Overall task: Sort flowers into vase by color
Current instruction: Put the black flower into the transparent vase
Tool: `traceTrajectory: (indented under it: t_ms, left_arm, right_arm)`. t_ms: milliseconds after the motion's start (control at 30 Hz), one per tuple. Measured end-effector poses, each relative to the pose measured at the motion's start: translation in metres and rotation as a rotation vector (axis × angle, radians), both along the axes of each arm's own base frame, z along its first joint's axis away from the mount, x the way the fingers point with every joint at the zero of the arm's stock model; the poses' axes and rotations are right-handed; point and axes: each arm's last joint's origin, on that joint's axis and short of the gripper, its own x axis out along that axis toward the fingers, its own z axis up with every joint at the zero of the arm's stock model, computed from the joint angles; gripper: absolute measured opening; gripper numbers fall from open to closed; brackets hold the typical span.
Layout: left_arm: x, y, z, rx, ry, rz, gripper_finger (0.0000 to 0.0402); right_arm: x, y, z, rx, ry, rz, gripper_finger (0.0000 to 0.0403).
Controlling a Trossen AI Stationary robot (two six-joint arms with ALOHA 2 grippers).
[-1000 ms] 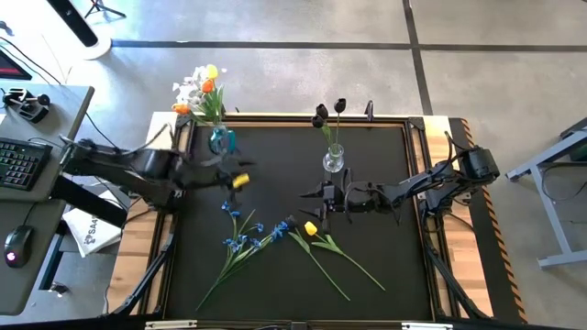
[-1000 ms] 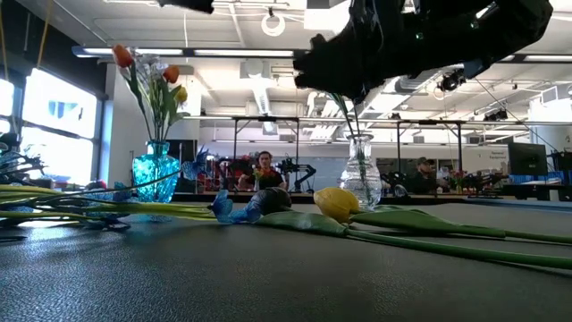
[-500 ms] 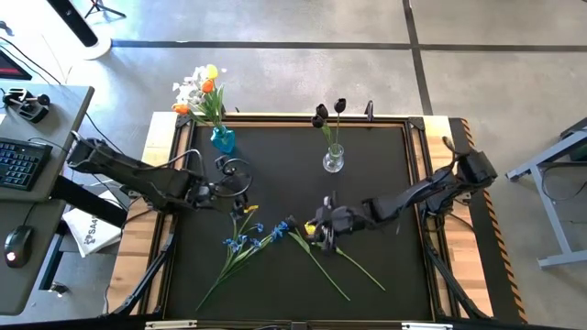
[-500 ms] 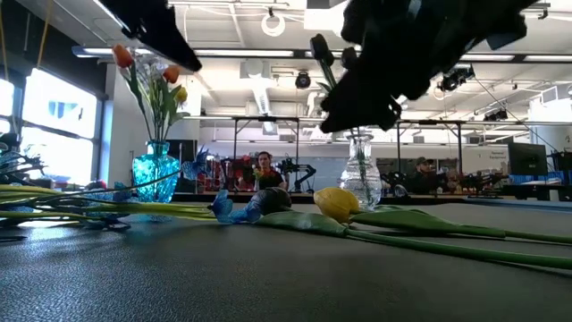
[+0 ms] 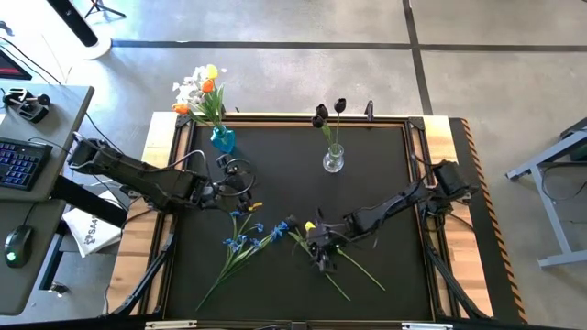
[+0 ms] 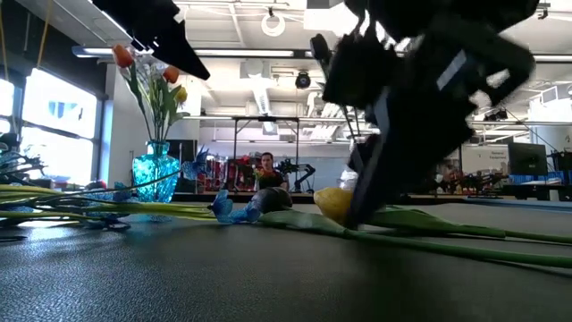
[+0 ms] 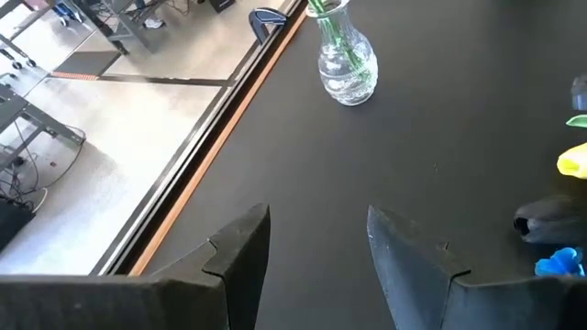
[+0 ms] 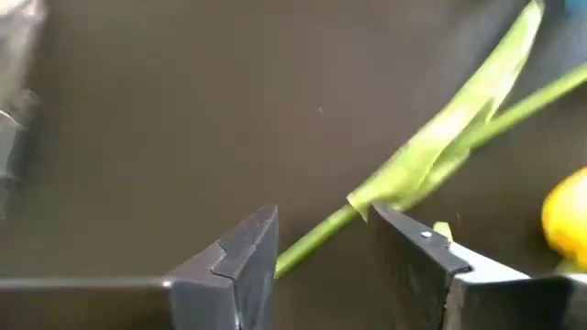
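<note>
The right pincer (image 5: 323, 254) hangs released, its fingers either side of the black tulip (image 8: 567, 220) stem lying mid-desk (image 5: 385, 183); the left pincer (image 7: 316, 243) hovers released near the blue vase (image 5: 223, 138)

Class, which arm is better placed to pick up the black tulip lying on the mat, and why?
Right. The right claw is open, straddling the black tulip stem; the left claw hangs apart near the blue vase.
</note>
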Motion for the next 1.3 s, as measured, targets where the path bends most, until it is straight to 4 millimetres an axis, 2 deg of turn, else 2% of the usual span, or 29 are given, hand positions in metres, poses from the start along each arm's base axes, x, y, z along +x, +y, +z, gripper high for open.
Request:
traceTrajectory:
  t_ms: [133, 300, 567, 767, 1000, 1167, 1300]
  left_arm:
    - [0.0, 0.0, 0.0, 0.0, -0.002, 0.0, 0.0172]
    - [0.0, 0.0, 0.0, -0.002, -0.006, 0.0, 0.0172]
    - [0.003, -0.001, 0.003, -0.015, -0.05, 0.0, 0.0172]
    - [0.003, -0.001, 0.003, -0.019, -0.054, -0.002, 0.0172]
    - [0.003, -0.001, 0.003, -0.029, -0.063, 0.005, 0.0172]
    - [0.003, -0.001, 0.003, -0.03, -0.063, 0.005, 0.0172]
    - [0.003, -0.001, 0.003, -0.03, -0.063, 0.006, 0.0172]
  right_arm:
    - [-0.004, 0.01, -0.005, -0.086, -0.009, -0.014, 0.015]
    - [-0.013, 0.024, -0.007, -0.327, -0.075, 0.001, 0.0139]
    - [-0.033, 0.024, -0.004, -0.576, -0.011, -0.135, 0.0138]
    - [-0.037, 0.017, 0.006, -0.555, 0.018, -0.19, 0.0137]
    - [-0.015, -0.005, 0.009, -0.419, -0.096, -0.246, 0.0137]
    - [-0.014, -0.021, 0.003, -0.334, -0.054, -0.235, 0.0137]
    - [-0.015, -0.021, 0.001, -0.334, -0.053, -0.191, 0.0137]
